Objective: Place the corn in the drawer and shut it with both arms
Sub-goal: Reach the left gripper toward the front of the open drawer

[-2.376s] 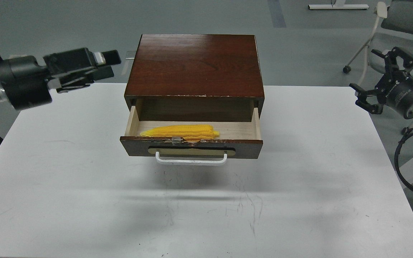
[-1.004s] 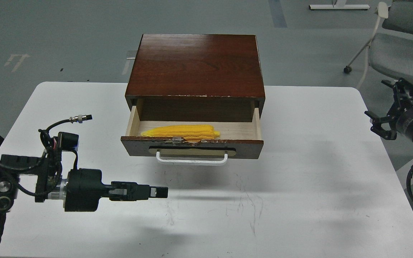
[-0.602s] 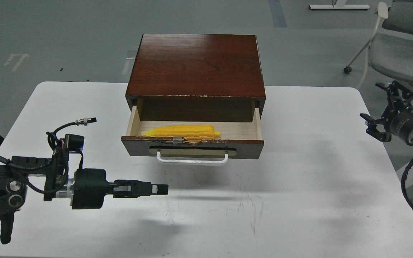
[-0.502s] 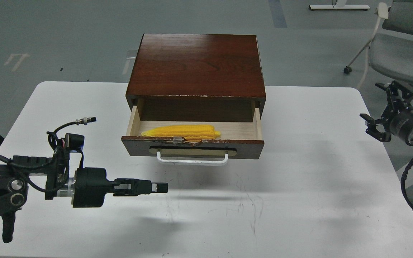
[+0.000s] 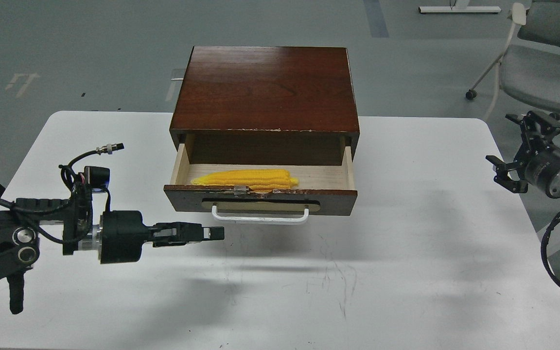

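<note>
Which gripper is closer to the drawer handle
The left gripper, hanging just below-left of the white handle; the right gripper sits far off by the table's edge.

The left pincer (image 5: 214, 233), which hung high beside the cabinet's (image 5: 265, 90) left back corner a couple of seconds ago, has swung down low over the bench (image 5: 406, 272) and lately crept up toward the left end of the drawer's (image 5: 260, 200) white handle (image 5: 259, 218). The right pincer (image 5: 520, 148) sank at the bench's right edge, then edged back up slightly.
</note>
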